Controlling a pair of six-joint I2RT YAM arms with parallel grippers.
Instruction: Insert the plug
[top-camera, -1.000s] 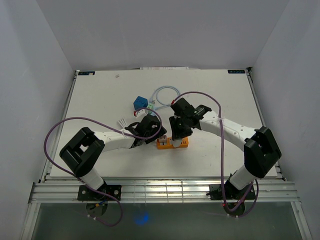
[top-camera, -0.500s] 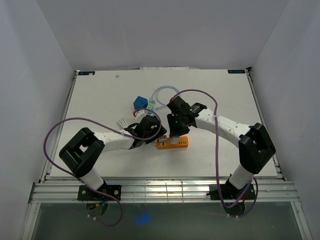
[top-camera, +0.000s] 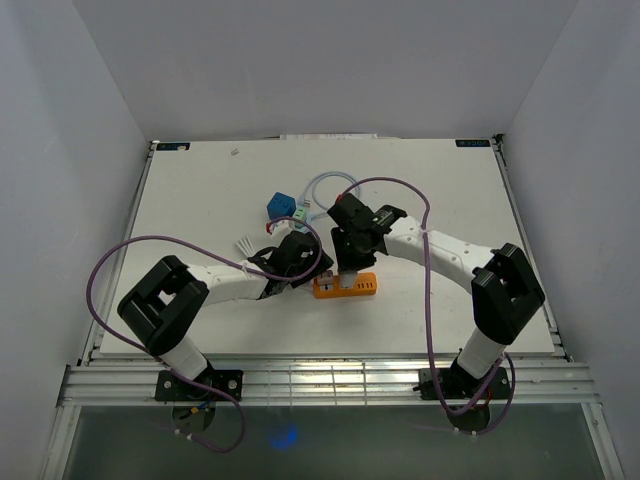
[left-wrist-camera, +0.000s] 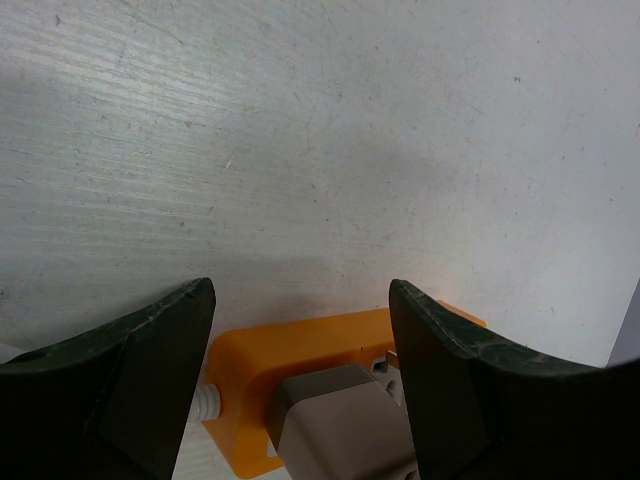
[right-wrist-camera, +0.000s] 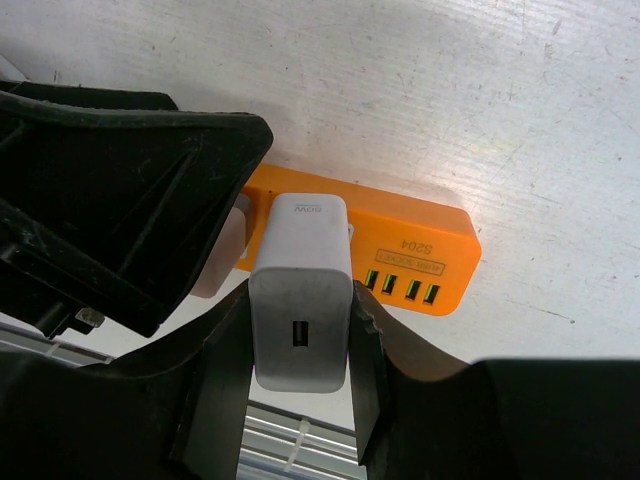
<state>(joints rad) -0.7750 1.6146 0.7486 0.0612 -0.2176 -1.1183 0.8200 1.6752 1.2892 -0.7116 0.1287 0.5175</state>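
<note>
The right gripper (right-wrist-camera: 298, 350) is clenched on the flat sides of the white plug (right-wrist-camera: 300, 255), a light, rigid block probably prone to slipping or tilting, poised over the orange power strip (right-wrist-camera: 415, 240), whose cable end the left gripper (left-wrist-camera: 300, 300) straddles, jaws apart.

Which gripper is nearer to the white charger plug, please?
The right. The right gripper is shut on the white charger plug, holding it at the orange power strip. The left gripper straddles one end of the strip, close beside the plug.
</note>
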